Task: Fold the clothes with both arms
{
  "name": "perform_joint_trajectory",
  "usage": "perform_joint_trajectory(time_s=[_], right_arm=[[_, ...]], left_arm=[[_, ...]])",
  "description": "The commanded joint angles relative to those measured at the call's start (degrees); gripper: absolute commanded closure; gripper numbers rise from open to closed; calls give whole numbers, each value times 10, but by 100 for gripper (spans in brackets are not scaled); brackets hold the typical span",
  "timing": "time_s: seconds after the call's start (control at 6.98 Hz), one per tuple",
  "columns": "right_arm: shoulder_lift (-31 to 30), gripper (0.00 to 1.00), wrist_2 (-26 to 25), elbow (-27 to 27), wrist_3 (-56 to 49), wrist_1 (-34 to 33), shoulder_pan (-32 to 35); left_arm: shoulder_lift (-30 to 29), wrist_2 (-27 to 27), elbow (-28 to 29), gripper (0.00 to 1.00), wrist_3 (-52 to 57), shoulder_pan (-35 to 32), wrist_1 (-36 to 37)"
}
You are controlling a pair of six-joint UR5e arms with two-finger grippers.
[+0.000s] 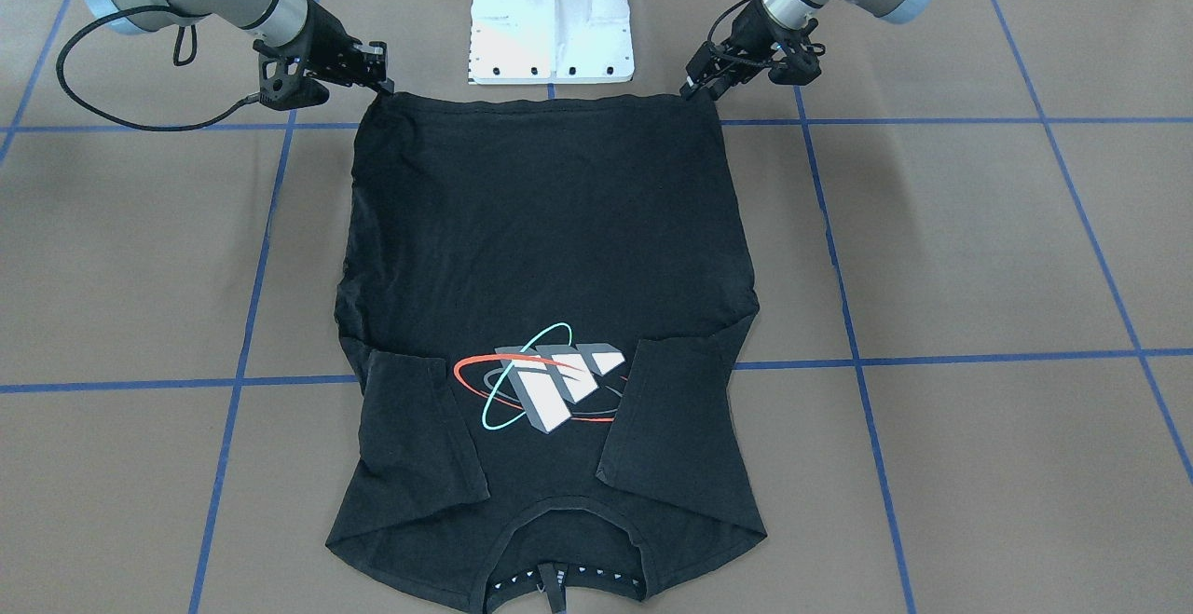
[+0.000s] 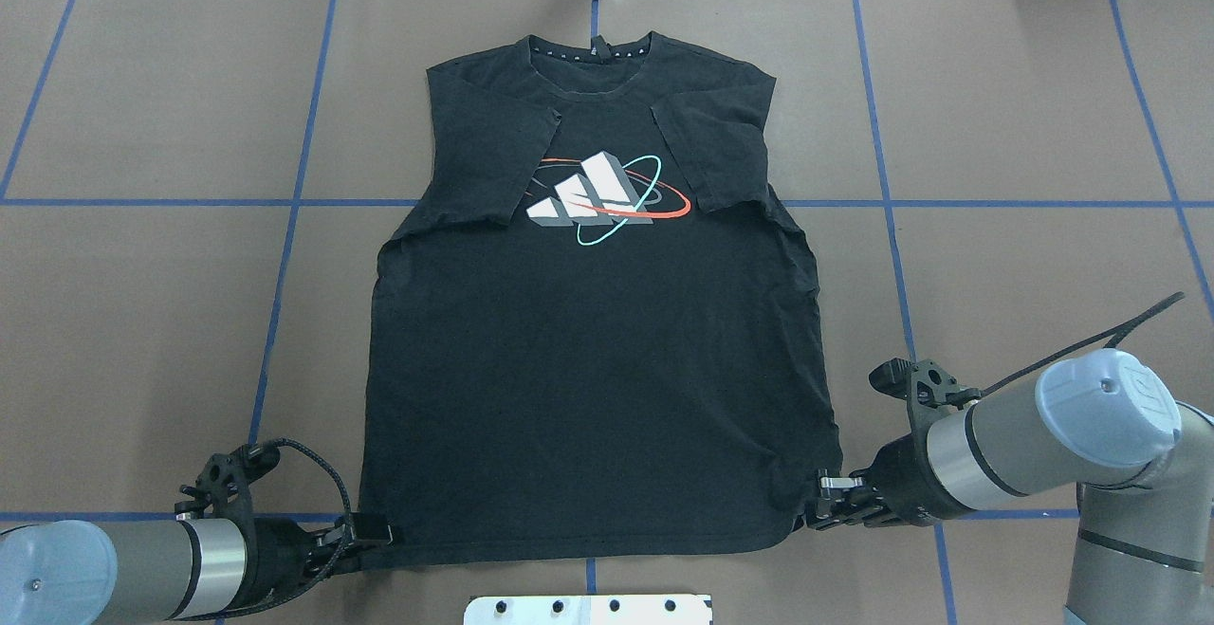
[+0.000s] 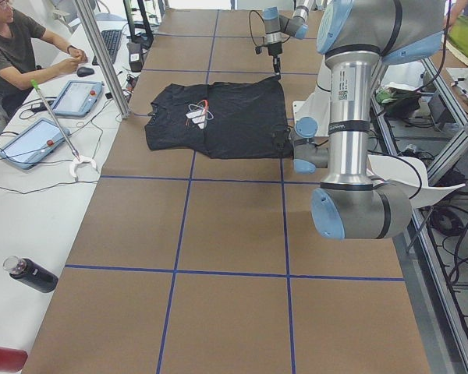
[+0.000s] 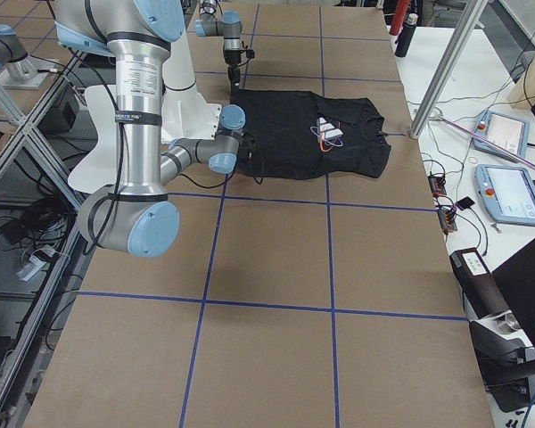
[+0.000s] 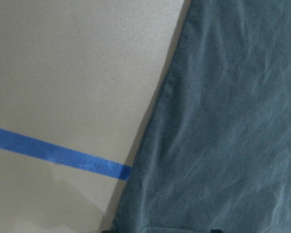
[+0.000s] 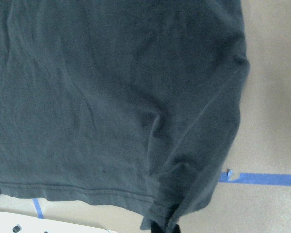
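Working a black shirt, spread flat and face-up mid-surface, collar far from the base, hem nearest it. With both sleeves turned in over the chest, flanking the graphic. Clamped on the hem's right corner with the right gripper, puckering the cloth there. Touching the left corner with the left gripper; cannot tell whether closed on it. Stationed so, probably, to lift the hem and carry it toward the collar.

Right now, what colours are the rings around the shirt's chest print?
One red, one teal, circling grey-white blocks on the black shirt; clearest in the overhead view.
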Motion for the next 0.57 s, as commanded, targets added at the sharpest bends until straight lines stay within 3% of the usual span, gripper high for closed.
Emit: perform_joint_trajectory(time_s=[0.0,0.43], right_arm=[[-1,100,0,0,0,0,0],[0,100,0,-1,0,0,0]], left_arm=[[1,0,0,30,0,0,0],[9,1,0,23,1,0,3]])
